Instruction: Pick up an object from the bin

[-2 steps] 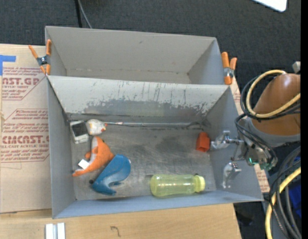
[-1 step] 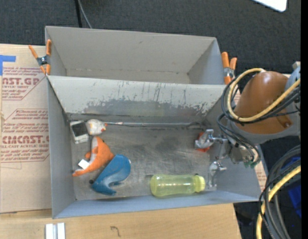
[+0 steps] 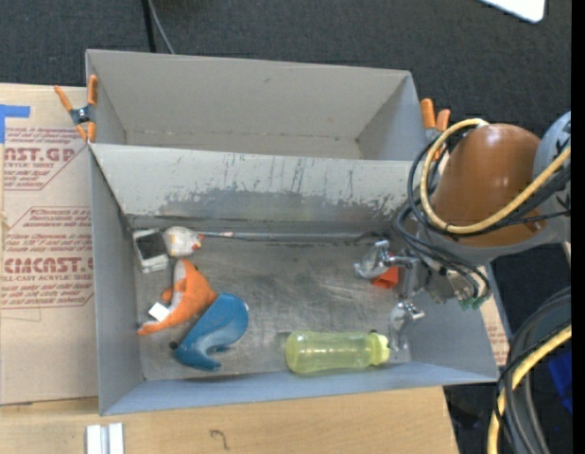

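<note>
- An orange-and-white toy (image 3: 183,291) and a blue dolphin-like toy (image 3: 215,331) lay by the bin's (image 3: 112,253) left wall.
- The yellow-green plastic bottle (image 3: 335,351) lay on its side along the front wall, near the right corner. It was probably light, smooth and prone to rolling, so best pinched across its middle.
- The gripper (image 3: 388,289) stood with fingers spread, clamping nothing, its lower finger just beside the bottle's cap.

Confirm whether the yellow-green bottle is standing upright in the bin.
No: the yellow-green bottle lies on its side along the near wall of the bin.
</note>
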You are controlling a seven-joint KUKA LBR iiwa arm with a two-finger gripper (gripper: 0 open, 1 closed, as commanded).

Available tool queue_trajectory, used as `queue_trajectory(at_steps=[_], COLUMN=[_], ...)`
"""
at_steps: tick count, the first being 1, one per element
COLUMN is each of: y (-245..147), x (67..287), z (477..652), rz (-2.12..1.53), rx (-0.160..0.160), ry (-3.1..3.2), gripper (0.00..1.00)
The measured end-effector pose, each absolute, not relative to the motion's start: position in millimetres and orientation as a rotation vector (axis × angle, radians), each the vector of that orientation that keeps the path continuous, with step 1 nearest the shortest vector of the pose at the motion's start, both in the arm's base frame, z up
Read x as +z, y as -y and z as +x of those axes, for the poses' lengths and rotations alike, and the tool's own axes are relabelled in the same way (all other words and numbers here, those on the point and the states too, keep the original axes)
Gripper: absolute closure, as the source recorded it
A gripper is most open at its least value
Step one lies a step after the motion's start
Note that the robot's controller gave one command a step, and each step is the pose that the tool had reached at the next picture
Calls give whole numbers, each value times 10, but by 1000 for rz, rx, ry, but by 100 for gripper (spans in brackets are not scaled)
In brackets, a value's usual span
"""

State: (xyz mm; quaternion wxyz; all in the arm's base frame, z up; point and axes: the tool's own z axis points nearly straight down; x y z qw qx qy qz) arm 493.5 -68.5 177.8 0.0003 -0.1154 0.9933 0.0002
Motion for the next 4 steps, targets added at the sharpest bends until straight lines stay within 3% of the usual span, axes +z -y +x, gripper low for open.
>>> queue_trajectory(at_steps=[1,2,3,4], y=[497,468,468,547], x=[1324,841,840,2465], z=[4949,4913,4913,5045], rz=[-214,-1052,-1054,-1009], rx=[-1,0,-1,-6], ry=[-3126,-2945,-2944,-2964], gripper=[0,100,100,100])
